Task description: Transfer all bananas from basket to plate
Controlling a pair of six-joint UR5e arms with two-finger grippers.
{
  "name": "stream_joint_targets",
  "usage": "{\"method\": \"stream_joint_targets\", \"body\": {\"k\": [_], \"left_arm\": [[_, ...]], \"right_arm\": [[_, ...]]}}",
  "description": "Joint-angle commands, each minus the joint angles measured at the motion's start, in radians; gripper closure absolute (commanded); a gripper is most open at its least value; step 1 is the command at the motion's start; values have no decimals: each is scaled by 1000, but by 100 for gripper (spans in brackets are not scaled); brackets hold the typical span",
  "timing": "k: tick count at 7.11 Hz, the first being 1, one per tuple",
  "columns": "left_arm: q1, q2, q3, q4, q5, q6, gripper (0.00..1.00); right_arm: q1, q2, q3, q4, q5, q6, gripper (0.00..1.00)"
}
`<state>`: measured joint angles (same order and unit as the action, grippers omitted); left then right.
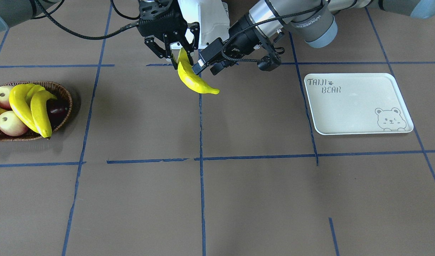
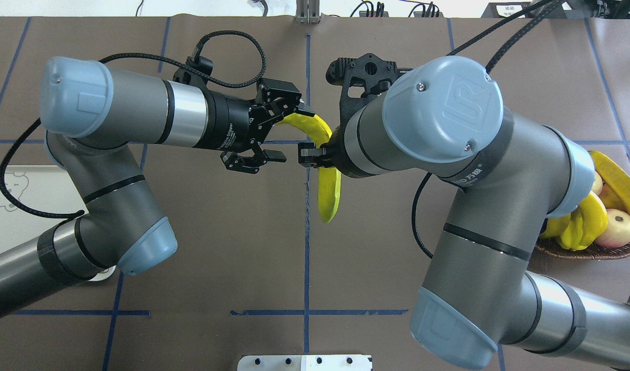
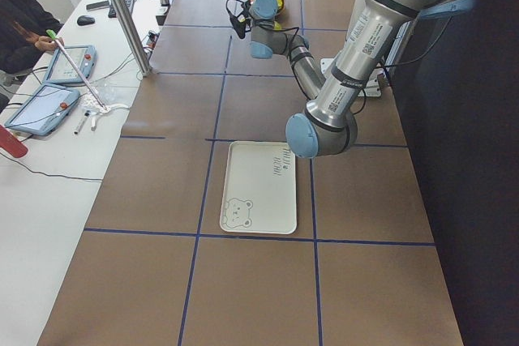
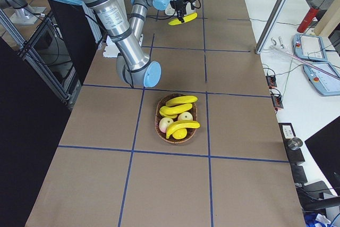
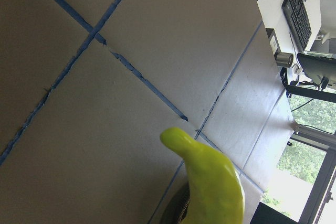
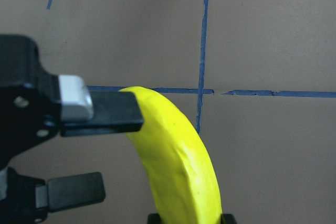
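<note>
One banana (image 1: 193, 79) hangs above the table's middle. My right gripper (image 1: 180, 58) is shut on its upper part, also in the overhead view (image 2: 317, 154). My left gripper (image 2: 286, 133) is open, with its jaws on either side of the banana's (image 2: 329, 191) other end; in the right wrist view one finger (image 6: 107, 113) lies against the banana (image 6: 178, 166). Three more bananas (image 1: 39, 112) lie in the wicker basket (image 1: 62, 91) at the table's end on my right. The off-white plate (image 1: 356, 103) with bear lettering lies bare on my left.
The basket also holds pale round fruit (image 1: 11, 122) and a dark fruit (image 1: 57, 108). Blue tape lines (image 1: 201, 160) cross the brown table. An operator (image 3: 20, 26) sits at a side desk with tablets beyond the table.
</note>
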<state>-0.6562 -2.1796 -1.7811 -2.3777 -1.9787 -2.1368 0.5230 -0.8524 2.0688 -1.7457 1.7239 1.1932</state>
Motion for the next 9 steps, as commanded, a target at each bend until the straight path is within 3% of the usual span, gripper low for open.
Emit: {"method": "stream_joint_targets", "body": {"k": [1,9], "left_arm": [[1,-29,32,0,24,-2,0],[3,-31,51,-1,24,1,3]], "right_arm": [[-14,6,1,0,-10,-1,100],[-26,3,21,-5,-10,-1,100]]}}
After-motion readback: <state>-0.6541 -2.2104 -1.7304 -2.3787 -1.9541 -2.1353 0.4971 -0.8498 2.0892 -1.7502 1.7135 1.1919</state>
